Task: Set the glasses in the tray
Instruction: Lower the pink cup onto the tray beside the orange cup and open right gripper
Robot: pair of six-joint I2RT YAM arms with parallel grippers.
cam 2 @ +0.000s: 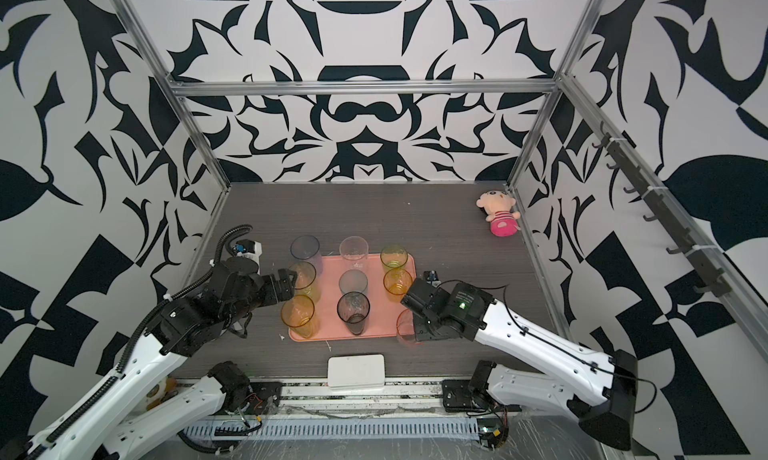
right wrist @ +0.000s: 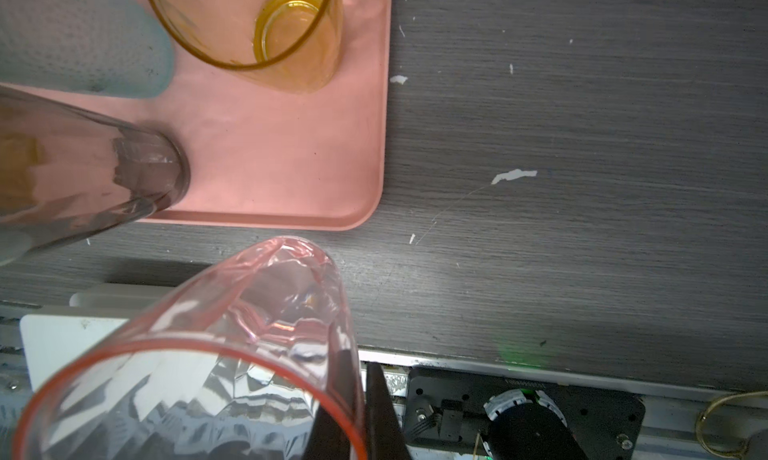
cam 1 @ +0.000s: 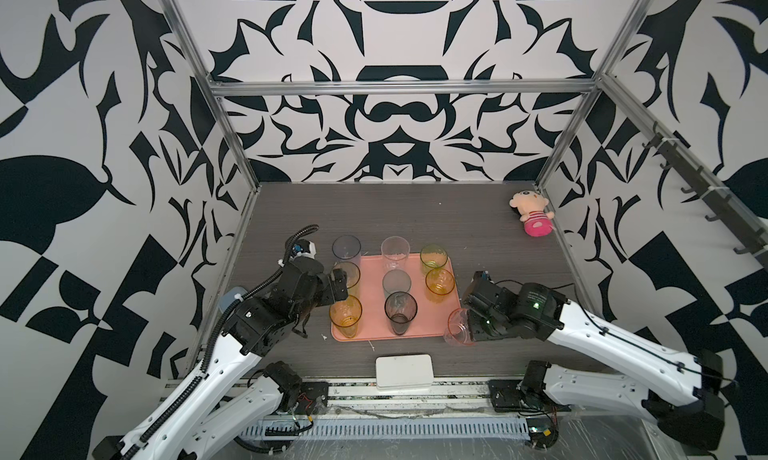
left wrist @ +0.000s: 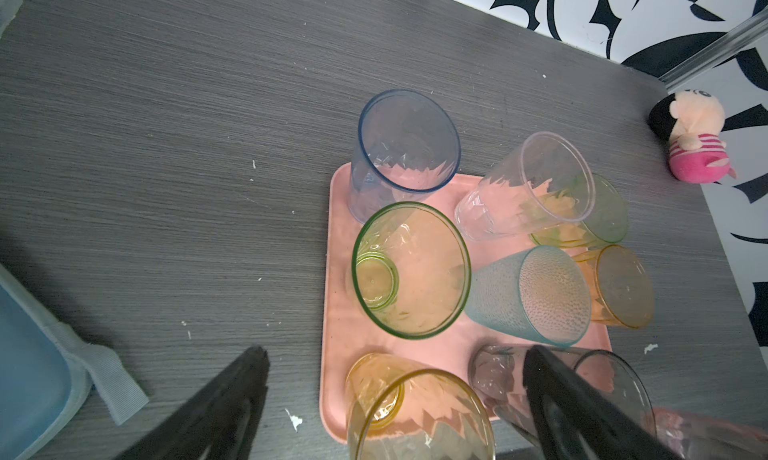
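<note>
Grey wood-grain table (cam 1: 415,212) carries the whole setup. The salmon tray (cam 1: 372,279) lies mid-table between the two arms, so either can reach it. Eight glasses stand upright on it, mouths up, in three loose columns. Only the near right corner is bare, which I read as the slot for the ninth. The white box (cam 1: 404,372) lies at the near table edge, apart from the tray and not involved.

Left gripper (left wrist: 397,349): jaws spread wide, nothing between them. It hovers at the tray's left edge, above the tall amber glass (left wrist: 415,412) and near the tall yellow-green glass (left wrist: 411,268). Judgement: waiting clear of the work.

Right gripper (right wrist: 358,366): pinching the wall of the pink glass (right wrist: 232,333), one finger inside the rim and one outside. Judgement: a rim pinch lets the tumbler go down among its neighbours without the jaws striking them.

The pink glass is off the tray and tilted, its base just beyond the near right corner. I cannot tell whether it touches the table. Judgement: eight of nine are placed. The next move calls for bringing it upright over the bare corner without knocking the smoky glass (right wrist: 124,171) or the short amber glass (right wrist: 249,25).

The plush toy (cam 1: 532,214) sits in the far right corner, well apart.
</note>
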